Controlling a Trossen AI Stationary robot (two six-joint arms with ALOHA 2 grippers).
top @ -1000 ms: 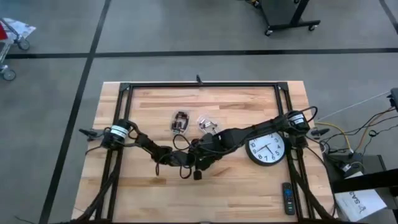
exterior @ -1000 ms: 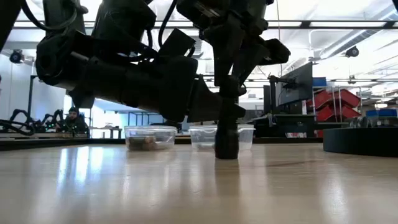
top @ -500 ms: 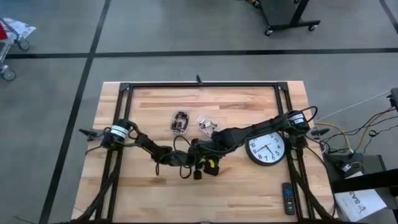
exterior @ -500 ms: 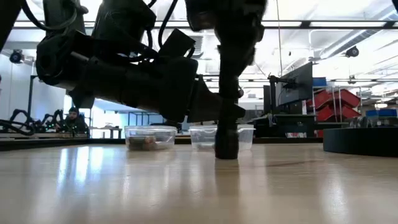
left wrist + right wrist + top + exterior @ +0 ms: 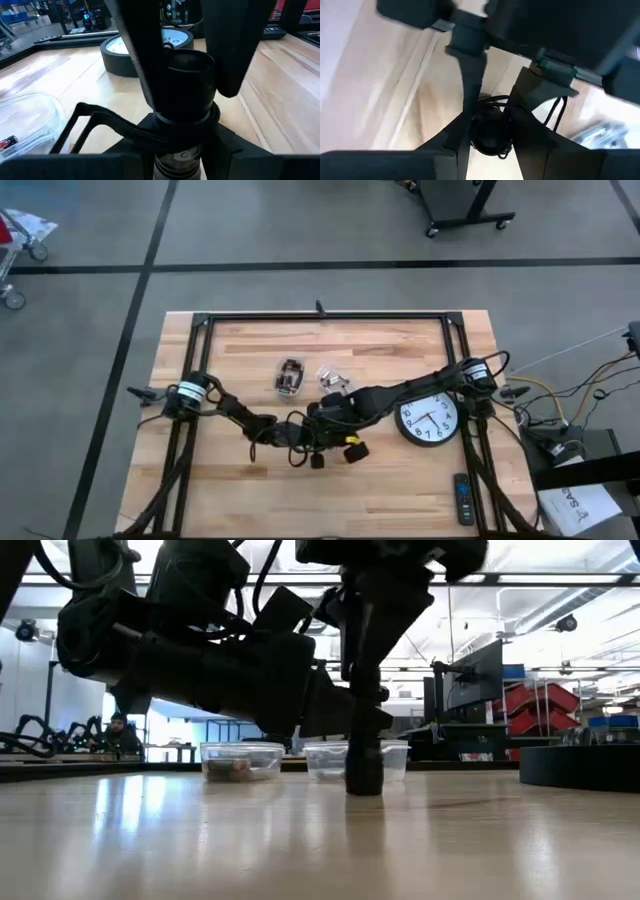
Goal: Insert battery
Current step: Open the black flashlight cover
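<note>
A black flashlight (image 5: 365,772) stands upright on its lower end near the middle of the table, with a black wrist cord (image 5: 102,119) hanging off it. My left gripper (image 5: 305,452) reaches in level from the table's left and is shut on its body. My right gripper (image 5: 328,448) comes down from above and is shut on its upper end (image 5: 187,75). I cannot make out a battery. My left gripper pinches the flashlight's body (image 5: 177,162) just below the wide upper end, one finger on each side. The fingers come level from the table's left and lie across it. The flashlight stays upright, its lower end (image 5: 365,790) on the table. My right gripper has the flashlight's wide upper end (image 5: 490,135) between its two fingers (image 5: 465,120). They point down from above and lie along its sides. In the left wrist view both fingers (image 5: 142,65) stand against that end.
Two clear tubs (image 5: 289,376) (image 5: 333,380) with small items stand just beyond the arms. A round black wall clock (image 5: 429,420) lies face up at the right, and a remote (image 5: 463,499) lies near the front right corner. Open wood lies at the front left.
My right gripper has turned about the flashlight's upright axis, still shut on its upper end; a yellow mark on it has swung into sight in the high view. The flashlight and my left gripper have stayed in place.
</note>
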